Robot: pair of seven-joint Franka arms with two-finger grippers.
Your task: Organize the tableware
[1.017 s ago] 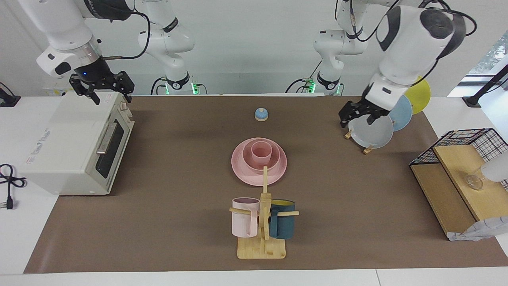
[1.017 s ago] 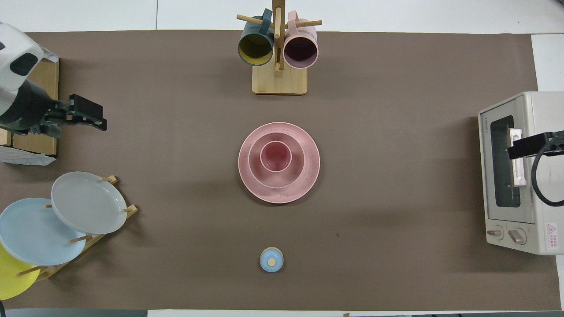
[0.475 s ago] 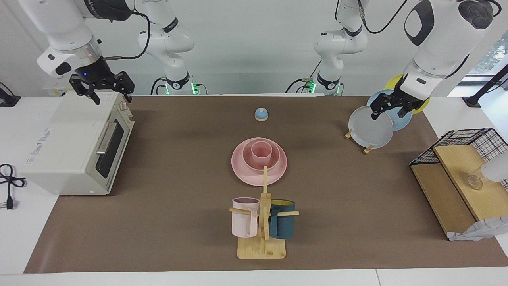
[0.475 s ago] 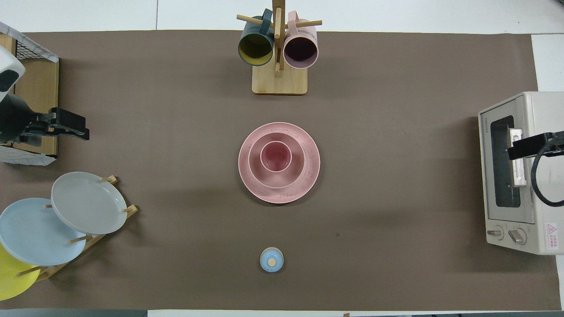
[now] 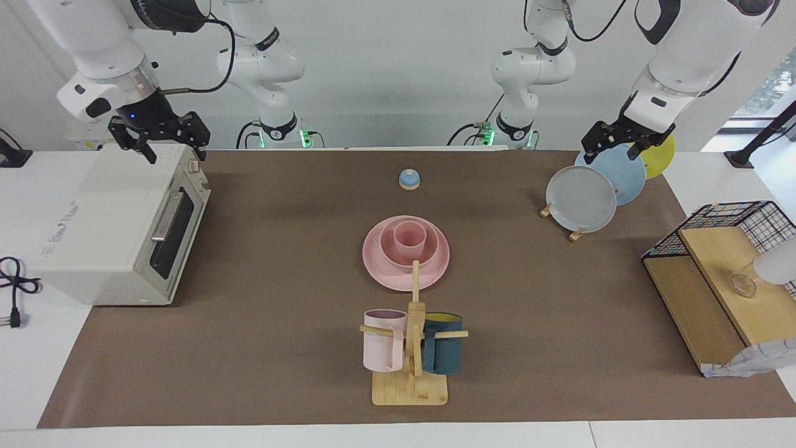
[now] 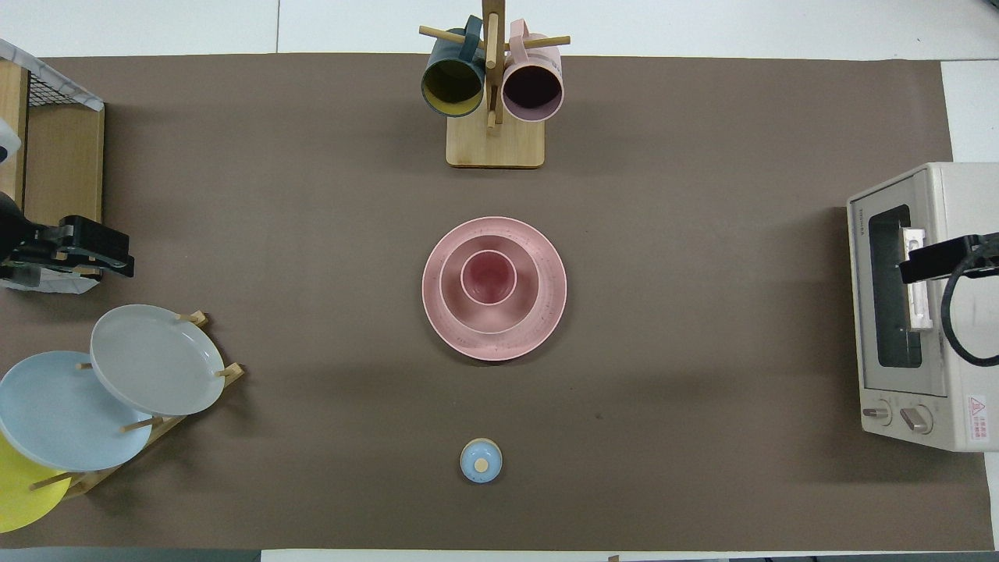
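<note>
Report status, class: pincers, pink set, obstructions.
Left pincer raised over the plate rack, empty. Right pincer waits over the toaster oven. Cup in bowl on plate, mid-table. Nothing in the way.

A white toaster oven (image 5: 118, 224) sits at the left of the facing view, a black power cord (image 5: 11, 292) lying by it at the frame's left edge. Low in the centre, a wooden mug tree (image 5: 411, 348) carries a pale pink mug (image 5: 383, 339) and a dark teal mug (image 5: 443, 342). A small blue bell (image 5: 409, 179) stands in the upper middle. At upper right a wooden rack holds grey (image 5: 581, 199), blue (image 5: 615, 174) and yellow (image 5: 659, 155) plates upright. A wire-and-wood shelf (image 5: 715, 280) fills the right edge. Brown matting (image 5: 280, 311) covers the table.
</note>
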